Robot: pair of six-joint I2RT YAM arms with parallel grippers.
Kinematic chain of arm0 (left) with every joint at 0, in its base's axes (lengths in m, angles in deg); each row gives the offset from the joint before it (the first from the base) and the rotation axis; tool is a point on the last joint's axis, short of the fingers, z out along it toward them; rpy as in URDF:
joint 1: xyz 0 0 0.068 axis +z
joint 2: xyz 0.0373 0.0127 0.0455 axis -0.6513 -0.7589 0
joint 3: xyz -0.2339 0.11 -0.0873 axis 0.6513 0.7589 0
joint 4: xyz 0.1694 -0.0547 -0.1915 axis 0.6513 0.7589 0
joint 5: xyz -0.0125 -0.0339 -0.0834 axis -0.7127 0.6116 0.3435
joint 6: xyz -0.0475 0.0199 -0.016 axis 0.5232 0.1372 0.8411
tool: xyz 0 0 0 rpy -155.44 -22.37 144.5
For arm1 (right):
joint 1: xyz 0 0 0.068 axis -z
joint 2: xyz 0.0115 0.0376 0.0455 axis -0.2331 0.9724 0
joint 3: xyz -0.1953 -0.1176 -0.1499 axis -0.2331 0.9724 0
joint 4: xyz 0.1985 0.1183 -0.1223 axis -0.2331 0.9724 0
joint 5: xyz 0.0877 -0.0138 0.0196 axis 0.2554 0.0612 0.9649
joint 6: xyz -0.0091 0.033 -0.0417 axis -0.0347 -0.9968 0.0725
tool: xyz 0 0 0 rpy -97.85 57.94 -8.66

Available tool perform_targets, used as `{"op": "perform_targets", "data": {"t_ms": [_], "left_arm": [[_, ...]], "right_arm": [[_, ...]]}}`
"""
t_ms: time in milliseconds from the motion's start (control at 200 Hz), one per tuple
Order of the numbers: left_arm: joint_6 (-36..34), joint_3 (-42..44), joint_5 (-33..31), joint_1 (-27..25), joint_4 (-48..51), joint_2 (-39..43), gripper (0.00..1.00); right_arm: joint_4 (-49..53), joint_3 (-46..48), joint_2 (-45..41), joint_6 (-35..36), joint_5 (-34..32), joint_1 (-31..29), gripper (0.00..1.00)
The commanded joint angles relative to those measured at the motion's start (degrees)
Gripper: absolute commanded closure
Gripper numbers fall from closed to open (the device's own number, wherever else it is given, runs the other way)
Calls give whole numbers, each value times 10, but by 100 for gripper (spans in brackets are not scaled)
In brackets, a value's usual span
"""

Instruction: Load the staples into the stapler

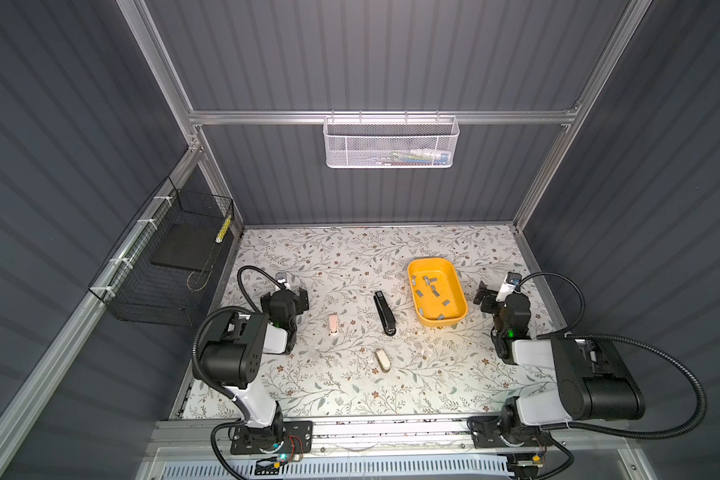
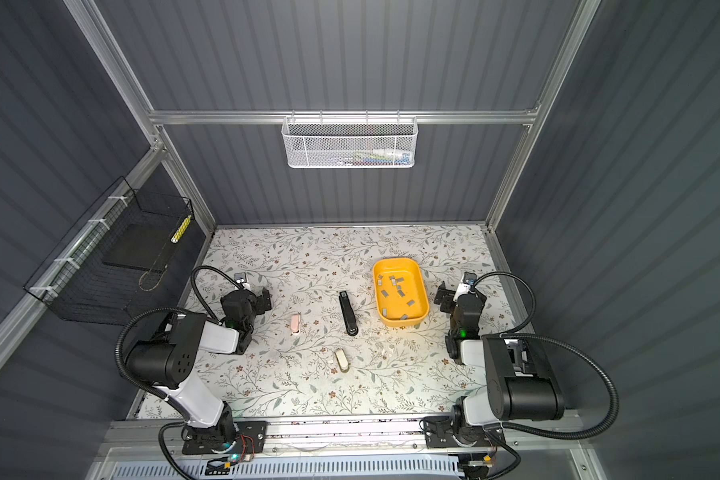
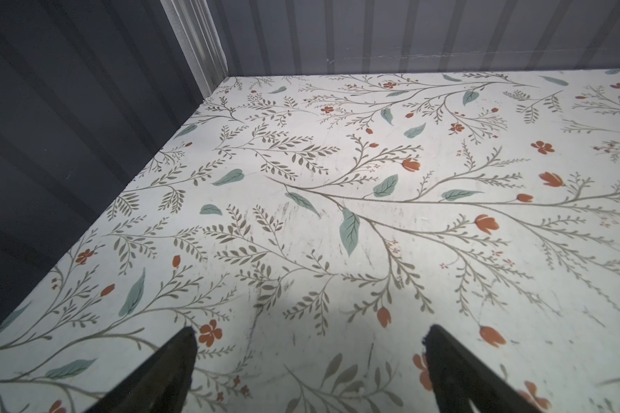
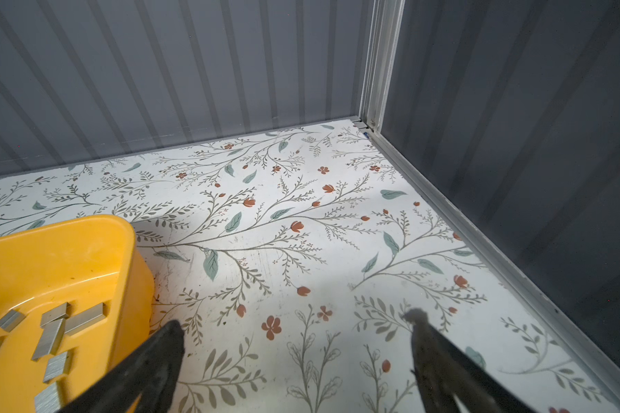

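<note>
Three staplers lie on the floral table in both top views: a long black stapler (image 1: pixel 384 312) (image 2: pixel 348 312) in the middle, a small pink stapler (image 1: pixel 332 324) (image 2: pixel 295 324) to its left, and a small beige stapler (image 1: pixel 382 360) (image 2: pixel 341 360) nearer the front. Several grey staples (image 1: pixel 436 293) (image 2: pixel 400 292) (image 4: pixel 54 332) lie loose in a yellow tray (image 1: pixel 441 323) (image 2: pixel 404 322) (image 4: pixel 68 250). My left gripper (image 1: pixel 297 296) (image 2: pixel 262 300) (image 3: pixel 310 330) hangs open and empty over bare table, left of the pink stapler. My right gripper (image 1: pixel 485 297) (image 2: pixel 444 297) (image 4: pixel 296 320) is open and empty just right of the tray.
A white mesh basket (image 1: pixel 391 143) hangs on the back wall. A black wire basket (image 1: pixel 163 266) is fixed to the left wall. Grey corrugated walls close in the table on three sides, with an aluminium rail (image 1: pixel 391 428) along the front.
</note>
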Motion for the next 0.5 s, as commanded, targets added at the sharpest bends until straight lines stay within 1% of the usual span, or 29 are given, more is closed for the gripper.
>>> {"op": "perform_targets", "data": {"t_ms": [0, 60, 295, 405, 450, 495], "left_arm": [[-10, -6, 5, 4, -1, -3, 0], [-4, -8, 26, 15, 6, -2, 0], [-5, -7, 26, 14, 3, -2, 0], [-5, -6, 26, 15, 2, -1, 0], [-5, -4, 19, 14, -6, 0, 0], [-6, -2, -2, 9, 1, 18, 0]], "right_arm": [[-12, -5, 2, -3, -8, 3, 1], [-12, -6, 3, -3, -8, 3, 1], [-15, -3, 2, 0, -6, 3, 1], [-64, 24, -3, 3, 0, 2, 1], [-84, 39, -16, -3, -14, 2, 1], [-62, 47, -43, -8, -18, 2, 1]]}}
